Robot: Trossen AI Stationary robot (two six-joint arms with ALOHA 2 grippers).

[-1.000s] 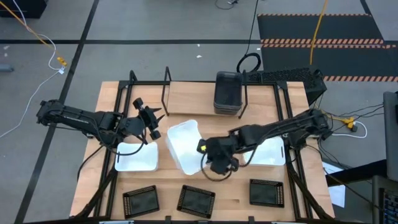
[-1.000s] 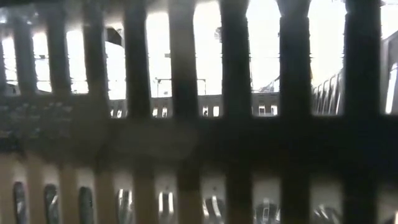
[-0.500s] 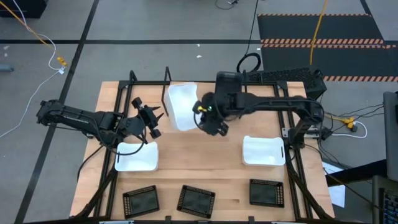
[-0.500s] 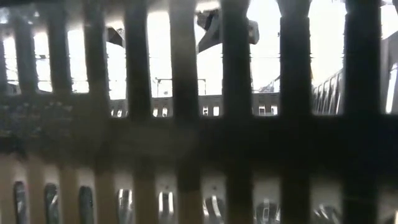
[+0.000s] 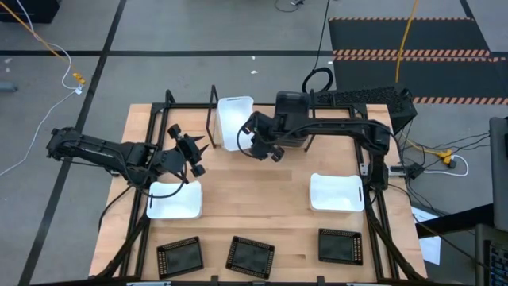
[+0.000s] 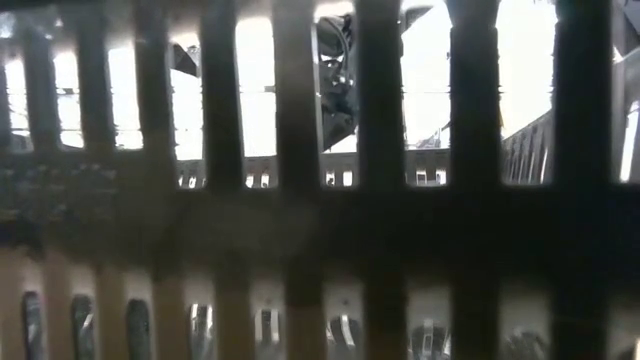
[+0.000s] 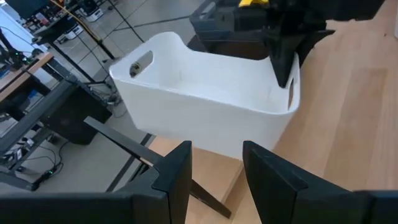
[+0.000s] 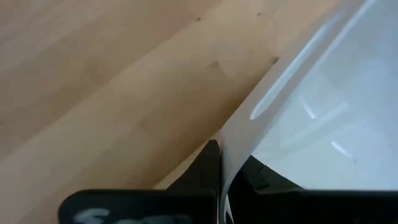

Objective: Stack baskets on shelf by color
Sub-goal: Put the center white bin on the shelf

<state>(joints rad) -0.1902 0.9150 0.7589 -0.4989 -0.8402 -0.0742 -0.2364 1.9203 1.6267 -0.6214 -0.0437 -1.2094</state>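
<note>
My right gripper (image 5: 258, 144) is shut on a white basket (image 5: 234, 123) at the far edge, over the shelf (image 5: 190, 119), next to the stack of dark baskets (image 5: 291, 119). In the left wrist view this white basket (image 7: 205, 93) sits tilted above the wooden ledge; whether it rests there I cannot tell. My left gripper (image 5: 193, 151) is open and hovers beyond the far edge of a second white basket (image 5: 175, 199). A third white basket (image 5: 336, 192) lies flat toward the table's right. Three black trays (image 5: 250, 254) lie along the near edge. My right gripper holds the basket by the rim of an end wall (image 7: 289, 90), beside its handle slot (image 8: 273, 93). One finger (image 8: 208, 168) is outside the wall and one (image 8: 261, 177) inside. The fingers come from above, slanting in from the table's right.
The shelf's black upright rods (image 5: 213, 107) stand left of the held basket. A black tray's grid (image 6: 300, 220) stands right before the low camera and hides most of that view. Bare wood (image 5: 254, 195) lies at the table's middle.
My right gripper has carried the white basket from the table's middle toward the far edge, to the shelf beside the dark stack. The basket has turned about on the way and now lies lengthwise toward the far edge.
</note>
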